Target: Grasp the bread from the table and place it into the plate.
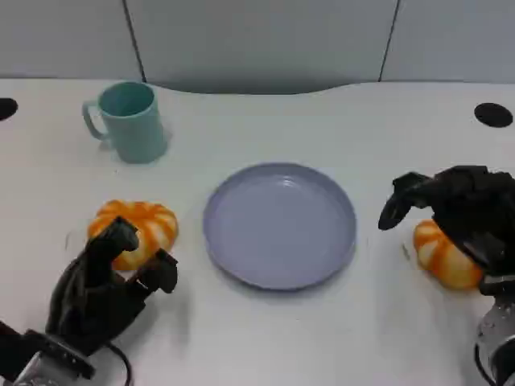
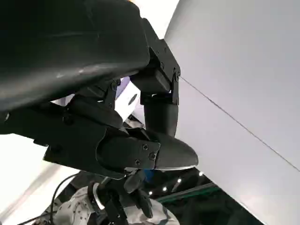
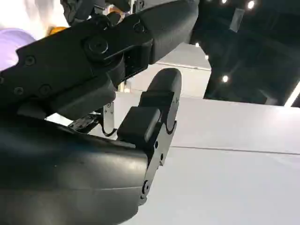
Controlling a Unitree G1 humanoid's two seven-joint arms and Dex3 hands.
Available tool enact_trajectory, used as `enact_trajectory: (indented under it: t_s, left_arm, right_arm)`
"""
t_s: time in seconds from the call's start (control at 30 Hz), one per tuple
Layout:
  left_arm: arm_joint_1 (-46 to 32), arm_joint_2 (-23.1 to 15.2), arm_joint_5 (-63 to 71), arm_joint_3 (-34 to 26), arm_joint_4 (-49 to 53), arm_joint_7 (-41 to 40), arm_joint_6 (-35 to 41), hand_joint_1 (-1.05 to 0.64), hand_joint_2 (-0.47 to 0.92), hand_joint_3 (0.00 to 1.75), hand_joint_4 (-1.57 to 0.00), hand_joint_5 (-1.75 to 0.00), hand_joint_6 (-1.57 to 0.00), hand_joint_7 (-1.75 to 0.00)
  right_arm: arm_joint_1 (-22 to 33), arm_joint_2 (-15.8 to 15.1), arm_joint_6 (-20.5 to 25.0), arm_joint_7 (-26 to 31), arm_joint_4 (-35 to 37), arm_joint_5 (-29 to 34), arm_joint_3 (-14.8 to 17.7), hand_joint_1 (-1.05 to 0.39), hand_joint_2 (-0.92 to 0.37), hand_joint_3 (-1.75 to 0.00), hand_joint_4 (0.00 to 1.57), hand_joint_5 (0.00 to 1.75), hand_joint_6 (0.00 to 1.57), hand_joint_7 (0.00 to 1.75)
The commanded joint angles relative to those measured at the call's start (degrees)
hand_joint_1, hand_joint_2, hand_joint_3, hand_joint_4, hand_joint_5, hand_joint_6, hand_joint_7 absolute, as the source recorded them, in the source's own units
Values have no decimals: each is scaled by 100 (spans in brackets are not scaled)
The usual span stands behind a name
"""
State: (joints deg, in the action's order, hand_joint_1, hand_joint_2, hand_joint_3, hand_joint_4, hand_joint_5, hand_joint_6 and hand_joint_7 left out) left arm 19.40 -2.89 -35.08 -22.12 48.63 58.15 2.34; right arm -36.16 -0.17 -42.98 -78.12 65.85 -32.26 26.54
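On the white table point(image 1: 322, 338) a lilac plate point(image 1: 279, 225) is sitting in the middle with nothing on it. Two orange-and-white striped breads are lying on either side of it: the left bread point(image 1: 143, 226) just beside the plate's left rim, the right bread point(image 1: 441, 256) a little way off its right rim. A teal mug point(image 1: 130, 121) is standing upright at the back left, well apart from the plate.

The left hand point(image 1: 105, 285) is hovering at the near left corner with its fingers point(image 1: 115, 240) spread and reaching towards the near edge of the left bread; the fingertips are overlapping the bread's lower side, but they are not touching it, and nothing is being gripped. In the left wrist view the same hand point(image 2: 136, 140) is showing its fingers apart with nothing between them.

The right hand point(image 1: 463, 213) is hovering over the right bread, partly covering its top, with fingers point(image 1: 400, 201) stretched out towards the plate and holding nothing. In the right wrist view this hand point(image 3: 122, 93) is showing fingers extended and apart
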Motion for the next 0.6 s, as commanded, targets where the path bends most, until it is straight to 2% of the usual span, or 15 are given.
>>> enact_trajectory:
  t_s: [0.03,0.23,0.37,0.6]
  left_arm:
    - [-69,-47,65,13,-35,45,-116,-89,92,35,-68,-175,-63,-153]
    - [-171,-60,86,96,-183,59,-94,-87,92,32,-66,-175,-60,-156]
    - [-241,-38,49,108,-276,19,-32,-86,92,30,-67,-175,-62,-151]
    - [-251,-21,36,101,-298,-3,-60,-86,92,28,-68,-175,-63,-150]
  right_arm:
    - [-25,-41,52,105,-76,-9,20,-46,-90,0,70,131,105,18]
    - [128,-85,295,387,-232,112,-129,-50,-86,0,69,134,110,21]
    - [174,-104,311,276,-276,91,-150,-42,-83,0,70,129,110,23]
    - [211,-81,394,343,-217,117,-154,-46,-83,0,73,126,110,25]
